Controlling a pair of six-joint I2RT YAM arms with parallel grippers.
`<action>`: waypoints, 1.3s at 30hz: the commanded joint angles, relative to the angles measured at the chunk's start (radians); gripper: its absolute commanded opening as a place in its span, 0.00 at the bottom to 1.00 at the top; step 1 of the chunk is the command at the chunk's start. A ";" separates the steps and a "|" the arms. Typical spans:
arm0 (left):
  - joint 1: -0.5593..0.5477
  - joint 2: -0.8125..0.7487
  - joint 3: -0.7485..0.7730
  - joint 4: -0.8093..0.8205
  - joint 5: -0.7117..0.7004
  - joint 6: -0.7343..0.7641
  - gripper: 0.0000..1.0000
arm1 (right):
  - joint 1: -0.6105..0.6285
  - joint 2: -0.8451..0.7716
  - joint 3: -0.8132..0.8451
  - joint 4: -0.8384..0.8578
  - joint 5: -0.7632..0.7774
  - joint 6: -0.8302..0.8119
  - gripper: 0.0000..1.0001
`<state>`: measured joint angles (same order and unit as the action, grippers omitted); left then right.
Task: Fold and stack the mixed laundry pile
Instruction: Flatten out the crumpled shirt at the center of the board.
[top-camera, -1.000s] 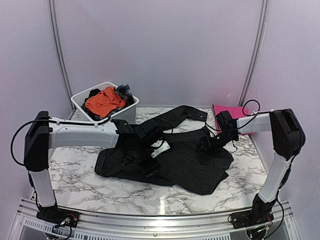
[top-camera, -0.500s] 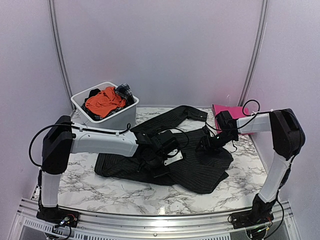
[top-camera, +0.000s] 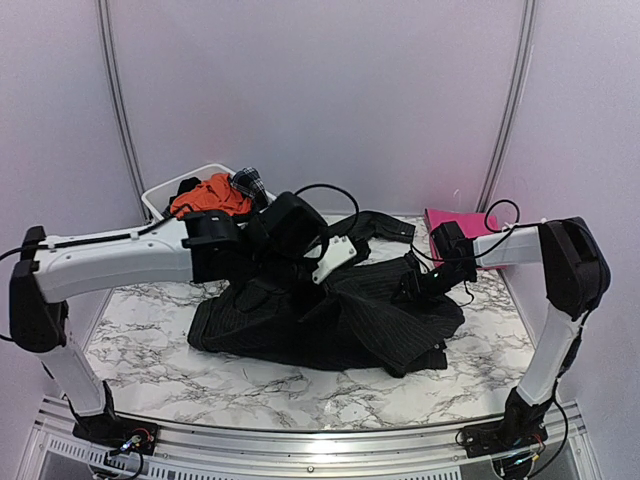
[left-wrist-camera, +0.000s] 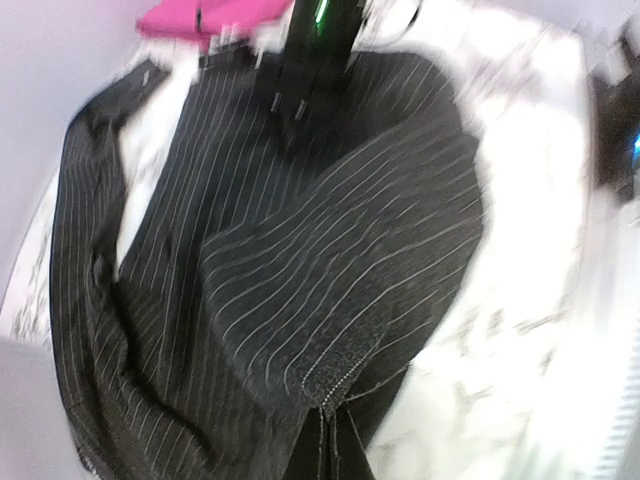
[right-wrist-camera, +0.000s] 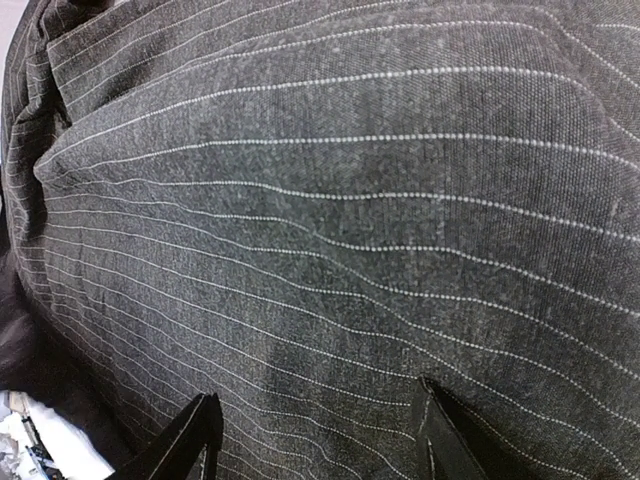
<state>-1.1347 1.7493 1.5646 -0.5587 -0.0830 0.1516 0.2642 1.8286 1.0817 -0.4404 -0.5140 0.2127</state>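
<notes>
The black pinstriped shirt (top-camera: 350, 320) lies spread over the marble table, its near part pulled up into a ridge. My left gripper (top-camera: 312, 290) is shut on a fold of the shirt (left-wrist-camera: 335, 400), which hangs lifted above the table. My right gripper (top-camera: 415, 285) is open and rests on the shirt's right side, its fingertips (right-wrist-camera: 190, 440) spread over the fabric (right-wrist-camera: 330, 200). A folded magenta-pink cloth (top-camera: 455, 222) lies at the back right. The orange garment (top-camera: 205, 195) and the small plaid piece (top-camera: 248, 182) sit in the tub.
A white plastic tub (top-camera: 158, 197) stands at the back left, partly behind my left arm. One shirt sleeve (top-camera: 375, 225) stretches toward the back. Bare marble (top-camera: 250, 385) shows along the front edge.
My left gripper has shut on a fold of the shirt and risen up and back, pulling the cloth off the table. The right arm has stayed put.
</notes>
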 joint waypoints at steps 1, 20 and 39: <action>-0.092 -0.047 0.093 -0.083 0.173 -0.135 0.00 | -0.004 0.041 0.000 -0.003 0.010 -0.010 0.65; 0.115 -0.218 -0.207 0.070 0.140 -0.432 0.57 | -0.003 -0.109 0.106 -0.087 -0.096 -0.047 0.64; 0.231 0.298 0.084 -0.277 -0.124 -0.524 0.64 | 0.000 -0.045 0.067 -0.053 -0.061 -0.036 0.63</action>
<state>-0.9024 1.9961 1.6264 -0.7334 -0.1799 -0.3527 0.2634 1.7519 1.1538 -0.5179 -0.5922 0.1787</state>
